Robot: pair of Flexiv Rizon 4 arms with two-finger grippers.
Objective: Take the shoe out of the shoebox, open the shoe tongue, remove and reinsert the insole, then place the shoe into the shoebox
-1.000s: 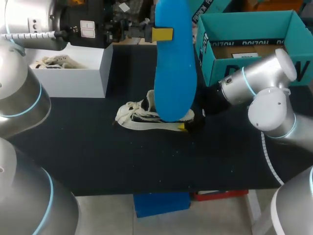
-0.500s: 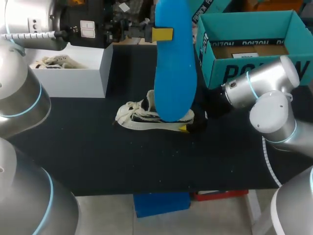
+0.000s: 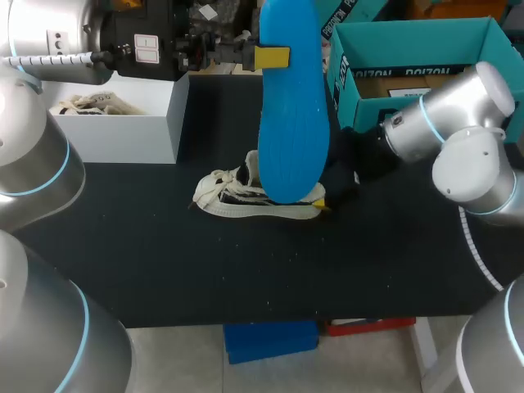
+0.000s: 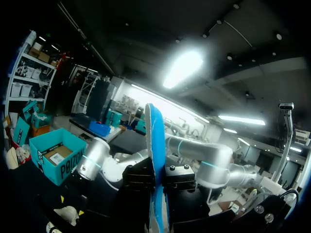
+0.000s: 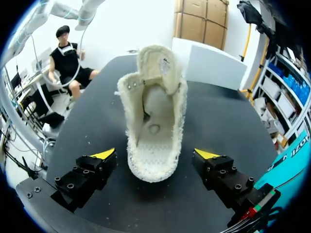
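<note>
Right claw [image 5: 155, 154] straddles shoe [image 5: 154, 121] heel untouched; left claw [image 4: 156, 179] grips raised insole [image 3: 292, 106].

In the head view the raised blue insole [image 3: 293, 123] runs off the top edge and covers the heel half of the shoe [image 3: 223, 198] at the middle of the table [image 3: 123, 246]. Only one yellow tip of the left gripper [image 3: 272, 57] shows across the insole; its other finger is behind. The right gripper [image 5: 154, 155] shows a single tip there. The right arm [image 3: 442, 123] covers part of the near side of the teal box. From the right wrist, the tongue hides the shoe's toe.
</note>
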